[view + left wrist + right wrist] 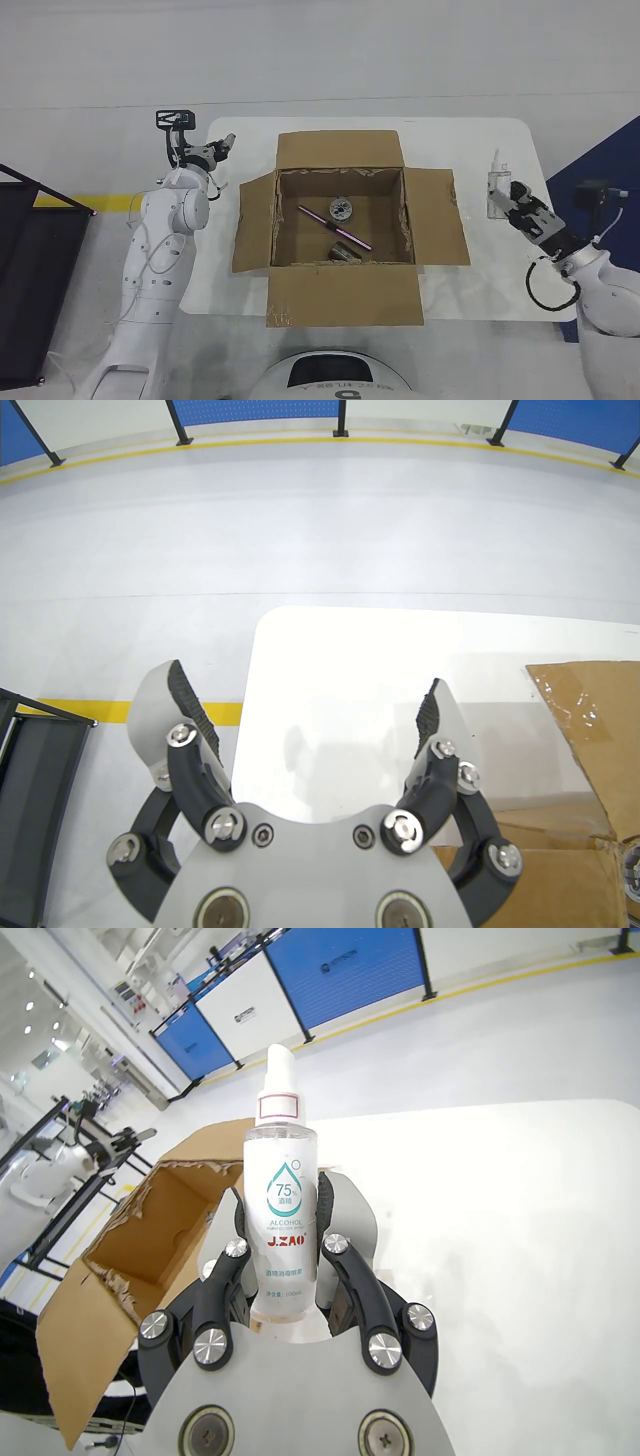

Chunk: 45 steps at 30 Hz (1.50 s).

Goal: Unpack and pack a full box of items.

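The left gripper [222, 145] hangs at the table's [500, 290] far left corner with its fingers spread wide and nothing between them. In the left wrist view [305, 695] one finger [192, 705] is out past the table's left edge over the floor, and the other is over bare white tabletop. A narrow strip of bare surface separates it from the left flap of the cardboard box [340, 150].

The box sits mid-table with all four flaps folded outward. Its near flap reaches the near edge, and its far flap lies close to the far edge. On the box floor lie a purple pen [335, 228], set diagonally, a round metal item [343, 209] just beyond it, and a small dark item [347, 254] against the near wall.

Right of the right flap a band of bare table runs to the right edge. There the right gripper [512, 200] grasps a clear spray bottle [280, 1168] around its body, tipped roughly level, with the white cap toward the far edge. The bottle is apart from the flap. I cannot tell whether its base touches the surface.
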Motion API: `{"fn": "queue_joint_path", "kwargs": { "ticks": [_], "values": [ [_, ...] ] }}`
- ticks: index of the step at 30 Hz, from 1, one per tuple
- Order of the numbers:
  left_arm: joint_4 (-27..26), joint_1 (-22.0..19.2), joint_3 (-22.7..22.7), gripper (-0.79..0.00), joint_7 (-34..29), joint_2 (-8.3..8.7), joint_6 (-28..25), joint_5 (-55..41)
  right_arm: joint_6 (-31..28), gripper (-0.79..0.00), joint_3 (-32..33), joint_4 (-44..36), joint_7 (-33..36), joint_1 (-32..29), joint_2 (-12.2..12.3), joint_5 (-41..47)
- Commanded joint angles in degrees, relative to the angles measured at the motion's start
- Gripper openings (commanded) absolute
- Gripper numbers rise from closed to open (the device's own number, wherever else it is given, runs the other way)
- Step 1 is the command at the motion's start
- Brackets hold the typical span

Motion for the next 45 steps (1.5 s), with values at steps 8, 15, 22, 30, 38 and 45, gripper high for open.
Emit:
{"fn": "queue_joint_path", "kwargs": {
  "ticks": [8, 15, 22, 30, 38, 45],
  "values": [
    [0.00, 0.00, -0.02, 0.000, 0.00, 0.00, 0.00, -0.01, 0.30, -0.785, -11.64, -14.14, 6.34, 1.58, 0.05, -6.27],
    [0.00, 0.00, -0.02, 0.000, 0.00, 0.00, 0.00, -0.01, 9.15, -0.785, -30.30, -8.63, 15.26, 16.01, -0.51, -13.97],
    [0.00, 0.00, -0.02, 0.000, 0.00, 0.00, 0.00, -0.01, 14.79, -0.560, -44.65, -0.15, 17.45, 25.44, -2.06, -22.96],
    [0.00, 0.00, -0.02, 0.000, 0.00, 0.00, 0.00, -0.01, 18.63, 0.000, -49.41, 2.13, 16.70, 28.14, -2.80, -28.16],
    [0.00, 0.00, -0.02, 0.000, 0.00, 0.00, 0.00, -0.01, 10.74, 0.000, -34.01, -8.00, 7.07, 16.53, -0.47, -23.40],
    [0.00, 0.00, -0.02, 0.000, 0.00, 0.00, 0.00, -0.01, -2.95, 0.000, -10.00, -5.78, -7.71, 1.18, 0.98, -9.11]
  ]
}}
